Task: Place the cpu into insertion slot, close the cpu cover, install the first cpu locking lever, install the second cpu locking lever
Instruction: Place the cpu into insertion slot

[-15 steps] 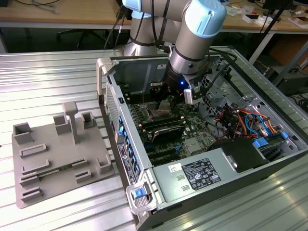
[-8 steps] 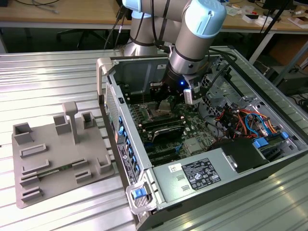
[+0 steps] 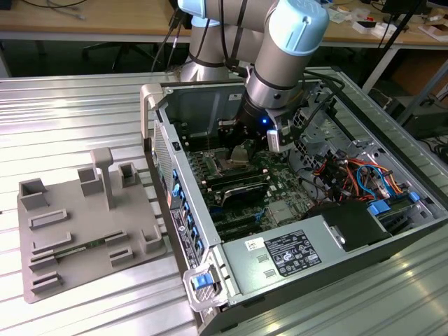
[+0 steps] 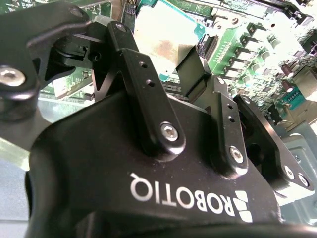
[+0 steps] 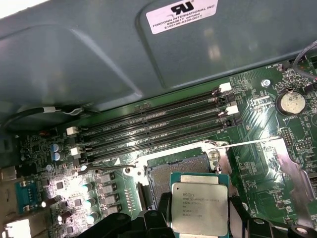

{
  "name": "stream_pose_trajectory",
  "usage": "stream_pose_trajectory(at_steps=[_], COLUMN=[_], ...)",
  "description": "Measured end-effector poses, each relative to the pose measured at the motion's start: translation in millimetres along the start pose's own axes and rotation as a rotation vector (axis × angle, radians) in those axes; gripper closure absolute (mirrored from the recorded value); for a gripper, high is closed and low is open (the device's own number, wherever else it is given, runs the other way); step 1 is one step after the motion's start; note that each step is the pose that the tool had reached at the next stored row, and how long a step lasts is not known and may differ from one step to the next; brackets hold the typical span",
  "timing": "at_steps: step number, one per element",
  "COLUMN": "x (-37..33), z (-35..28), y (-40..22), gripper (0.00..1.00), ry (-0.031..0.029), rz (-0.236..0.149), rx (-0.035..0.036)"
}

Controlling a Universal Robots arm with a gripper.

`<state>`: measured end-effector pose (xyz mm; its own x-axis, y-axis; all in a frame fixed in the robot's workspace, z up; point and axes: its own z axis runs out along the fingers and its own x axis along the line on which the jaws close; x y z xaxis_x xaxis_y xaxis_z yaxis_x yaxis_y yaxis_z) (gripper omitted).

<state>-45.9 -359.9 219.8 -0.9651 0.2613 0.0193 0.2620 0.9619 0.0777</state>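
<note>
- Your black gripper (image 5: 199, 221) clamps the silvery-grey square cpu (image 5: 199, 198) near the dark, silver-rimmed insertion slot (image 5: 171, 174).
- Release it tilted or offset, and it could seat crooked.

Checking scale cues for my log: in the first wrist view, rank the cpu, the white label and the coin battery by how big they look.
1. cpu, though it sits nearest the camera, so its lead over the label is unsure.
2. white label.
3. coin battery.
</note>
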Motion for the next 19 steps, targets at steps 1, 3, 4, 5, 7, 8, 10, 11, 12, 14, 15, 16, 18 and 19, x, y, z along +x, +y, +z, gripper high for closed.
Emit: stream_pose_trajectory(at_steps=[1,3,4,5,7,8,10,11,12,14,15,16,18,19], x=[0.0,0.0,0.0,0.0,0.0,0.0,0.0,0.0,0.0,0.0,0.0,0.0,0.0,0.0], z=[0.0,0.2,0.2,0.2,0.4,0.5,0.6,0.7,0.7,0.8,0.9,1.0,1.1,1.1], y=[0.0,0.0,0.0,0.0,0.0,0.0,0.0,0.0,-0.1,-0.1,-0.1,-0.1,-0.1,-0.1], gripper=[0.45,0.45,0.45,0.45,0.45,0.45,0.45,0.45,0.45,0.45,0.45,0.45,0.45,0.45], ry=[0.0,-0.0001,-0.0002,-0.0002,-0.0003,-0.0004,-0.0005,-0.0005,-0.0006,-0.0006,-0.0007,-0.0007,-0.0008,-0.0008], rz=[0.0,0.001,0.002,0.002,0.003,0.004,0.006,0.006,0.007,0.008,0.008,0.009,0.01,0.011], rx=[0.0001,0.0,0.0,0.0,0.0,0.0,-0.0001,0.0,-0.0001,-0.0001,-0.0001,-0.0001,-0.0002,-0.0002])
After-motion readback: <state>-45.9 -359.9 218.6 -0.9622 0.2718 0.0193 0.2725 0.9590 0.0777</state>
